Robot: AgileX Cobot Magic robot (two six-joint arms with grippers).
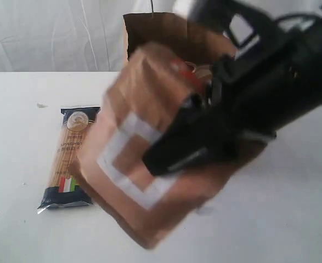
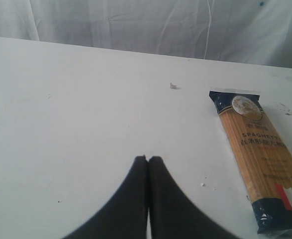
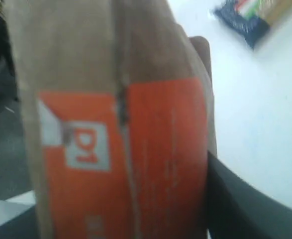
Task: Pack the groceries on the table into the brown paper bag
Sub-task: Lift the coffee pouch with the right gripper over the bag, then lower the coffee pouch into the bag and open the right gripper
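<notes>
My right gripper (image 1: 196, 139) is shut on the brown pouch (image 1: 150, 159) and holds it in the air, close to the exterior camera and blurred. Its orange label (image 3: 126, 159) fills the right wrist view, with one dark finger (image 3: 245, 204) beside it. Behind the pouch stands the brown paper bag (image 1: 166, 33), only its upper part showing. The spaghetti packet (image 1: 70, 159) with dark ends lies flat on the white table (image 1: 18, 137), left of the pouch. My left gripper (image 2: 148, 159) hovers shut and empty over bare table, the spaghetti packet (image 2: 262, 159) off to its side. Jar, bottle and tin are out of view.
A small white scrap (image 2: 173, 85) lies on the table (image 2: 86, 109) beyond the left gripper. A white curtain (image 1: 51, 33) hangs behind the table. My right arm (image 1: 276, 71) crosses in front of the bag.
</notes>
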